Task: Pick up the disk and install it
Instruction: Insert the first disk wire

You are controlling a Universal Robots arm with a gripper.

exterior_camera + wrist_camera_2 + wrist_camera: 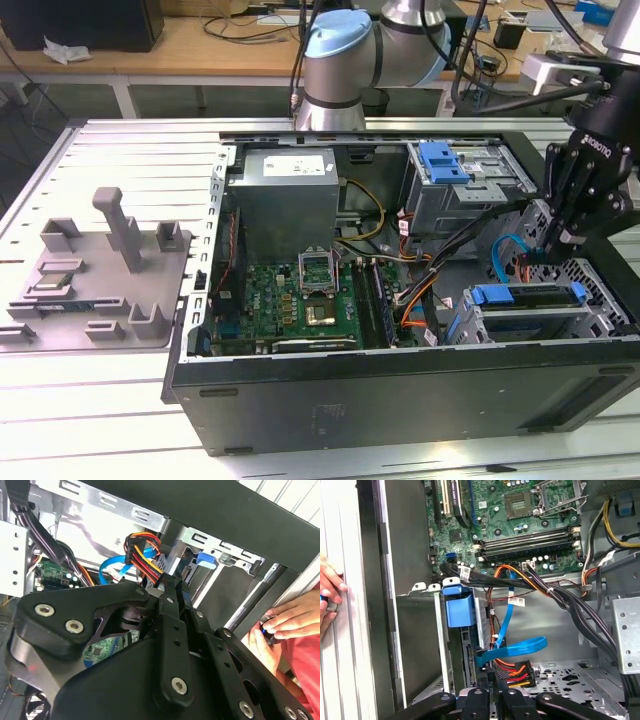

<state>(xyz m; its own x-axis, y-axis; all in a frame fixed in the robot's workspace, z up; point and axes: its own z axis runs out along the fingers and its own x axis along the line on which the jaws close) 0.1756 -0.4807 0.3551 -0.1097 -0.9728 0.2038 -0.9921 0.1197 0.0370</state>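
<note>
- The silver robot arm with pale blue joint caps rises at the far edge of the ribbed grey table. It reaches over the open black computer case toward the exterior view's right, with its wrist pointing down.
- White lettering runs along the housing of the black claw. A white sticker sits on the grey power supply box.
- The claw is clenched, its fingertips nearly together in both wrist views. It sits just beside a looped blue flat cable and red, yellow and black power leads.
- The flat metal disk in its blue plastic carrier rail sits in the metal drive cage at the case's near right corner, just below the claw.
- A person's hands hold a small object outside the case wall.
</note>
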